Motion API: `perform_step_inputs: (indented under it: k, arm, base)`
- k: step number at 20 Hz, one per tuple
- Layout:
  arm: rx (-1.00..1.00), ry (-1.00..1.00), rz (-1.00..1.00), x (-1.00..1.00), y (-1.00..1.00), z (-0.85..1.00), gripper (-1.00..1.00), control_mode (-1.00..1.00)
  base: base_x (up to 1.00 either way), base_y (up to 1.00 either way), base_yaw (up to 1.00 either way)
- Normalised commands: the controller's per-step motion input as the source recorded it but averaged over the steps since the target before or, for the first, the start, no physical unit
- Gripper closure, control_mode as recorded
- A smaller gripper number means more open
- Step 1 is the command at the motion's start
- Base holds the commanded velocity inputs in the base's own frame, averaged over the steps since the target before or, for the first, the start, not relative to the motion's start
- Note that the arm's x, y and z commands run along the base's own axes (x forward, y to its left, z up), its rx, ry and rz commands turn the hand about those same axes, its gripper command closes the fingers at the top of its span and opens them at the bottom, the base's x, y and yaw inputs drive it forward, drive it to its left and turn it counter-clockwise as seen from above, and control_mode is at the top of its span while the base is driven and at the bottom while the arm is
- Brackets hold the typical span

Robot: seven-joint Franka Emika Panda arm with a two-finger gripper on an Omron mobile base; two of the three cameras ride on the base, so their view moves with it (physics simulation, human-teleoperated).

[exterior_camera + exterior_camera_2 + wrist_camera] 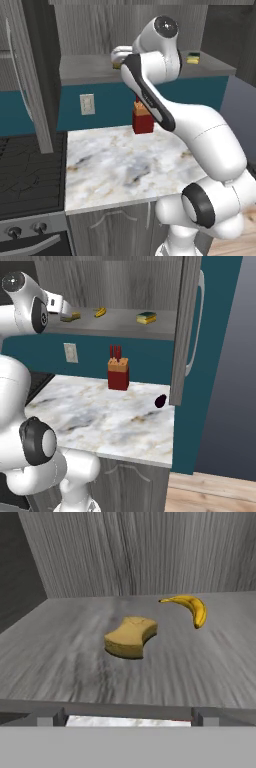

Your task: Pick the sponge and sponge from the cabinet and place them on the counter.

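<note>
- pinched sponge (pixel 131 637) on cabinet shelf (pixel 60 662), frame centre of hand view
- banana (pixel 192 608) on shelf, upper right of it, apart
- rectangular sponge (pixel 146 317) on shelf, right of banana
- knife block (pixel 118 374) on tabletop (pixel 100 421), below shelf

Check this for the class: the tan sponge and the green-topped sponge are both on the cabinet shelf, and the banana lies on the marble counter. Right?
Not quite. The banana lies on the cabinet shelf beside the tan sponge, as the hand view shows. The green-topped sponge is on that shelf too.
</note>
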Motion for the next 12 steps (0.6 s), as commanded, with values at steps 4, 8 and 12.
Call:
perform_step_inputs:
  k: [4, 8, 12]
  arm:
    - [0.00, 0.03, -0.01, 0.28, 0.04, -0.05, -1.00, -1.00]
    - [0.00, 0.00, 0.00, 0.26, 0.08, -0.08, -1.00, -1.00]
    - [0.00, 0.00, 0.00, 0.24, 0.07, -0.14, -1.00, -1.00]
  base:
    - [0.00, 0.00, 0.00]
    - [0.00, 0.00, 0.00]
    - [0.00, 0.00, 0.00]
